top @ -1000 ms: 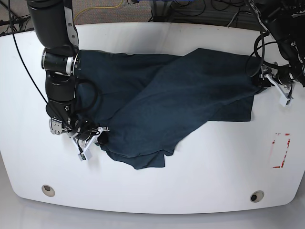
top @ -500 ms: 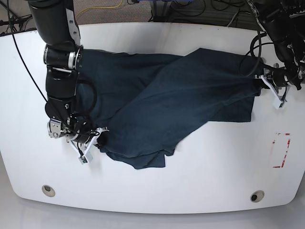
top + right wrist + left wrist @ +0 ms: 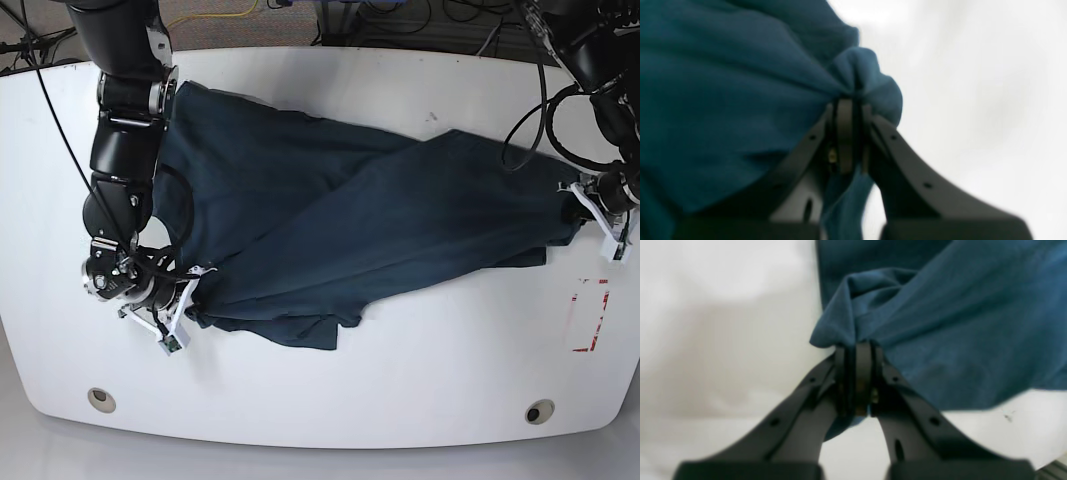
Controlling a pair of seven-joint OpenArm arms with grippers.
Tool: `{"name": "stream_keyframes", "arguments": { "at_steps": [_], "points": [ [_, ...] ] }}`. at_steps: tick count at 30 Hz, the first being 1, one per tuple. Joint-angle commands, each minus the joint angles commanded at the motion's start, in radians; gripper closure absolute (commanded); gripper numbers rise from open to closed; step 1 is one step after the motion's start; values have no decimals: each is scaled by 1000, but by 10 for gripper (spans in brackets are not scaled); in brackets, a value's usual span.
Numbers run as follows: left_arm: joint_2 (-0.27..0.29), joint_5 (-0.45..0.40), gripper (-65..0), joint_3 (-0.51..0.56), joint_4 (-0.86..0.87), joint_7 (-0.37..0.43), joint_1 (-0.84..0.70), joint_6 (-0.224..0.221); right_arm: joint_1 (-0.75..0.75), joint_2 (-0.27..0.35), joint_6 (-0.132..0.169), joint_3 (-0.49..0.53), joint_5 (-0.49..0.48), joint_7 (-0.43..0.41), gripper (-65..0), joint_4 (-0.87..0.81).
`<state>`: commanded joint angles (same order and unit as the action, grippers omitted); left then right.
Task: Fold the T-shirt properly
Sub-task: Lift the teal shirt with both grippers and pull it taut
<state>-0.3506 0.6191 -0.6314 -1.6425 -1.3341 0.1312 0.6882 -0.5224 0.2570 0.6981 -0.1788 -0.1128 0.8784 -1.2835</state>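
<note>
Both grippers, left [image 3: 583, 207] and right [image 3: 192, 290], pinch opposite ends of the navy T-shirt [image 3: 340, 225] stretched across the white table [image 3: 420, 380], apparently spreading it; smoothing flat comes next

White table [image 3: 400, 390] with rounded corners, glossy top. Dark blue T-shirt [image 3: 340, 220] spread crumpled across the middle, reaching from left side to right side. Red-and-white marking [image 3: 588, 314] flat near right edge. Two round fittings [image 3: 100, 398] [image 3: 539, 411] set near front corners.
</note>
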Motion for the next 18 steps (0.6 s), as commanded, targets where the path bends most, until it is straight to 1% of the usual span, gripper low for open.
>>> {"name": "stream_keyframes", "arguments": {
  "at_steps": [3, 8, 12, 14, 18],
  "points": [
    [2, 0, 0, 0, -71, 0, 34, 2, 8, 15, 0, -31, -3, 57, 0, -80],
    [3, 0, 0, 0, -161, 0, 71, 3, -9, 32, 0, -49, -2, 137, 0, -190],
    [6, 0, 0, 21, -196, 0, 150, 5, -49, 66, 0, -46, -6, 167, 0, -233],
    [3, 0, 0, 69, -199, 0, 207, 5, -87, 83, 0, -40, -8, 170, 0, -245],
    [2, 0, 0, 110, -198, 0, 299, 5, -152, 127, 0, -38, -8, 196, 0, -261]
  ]
}}
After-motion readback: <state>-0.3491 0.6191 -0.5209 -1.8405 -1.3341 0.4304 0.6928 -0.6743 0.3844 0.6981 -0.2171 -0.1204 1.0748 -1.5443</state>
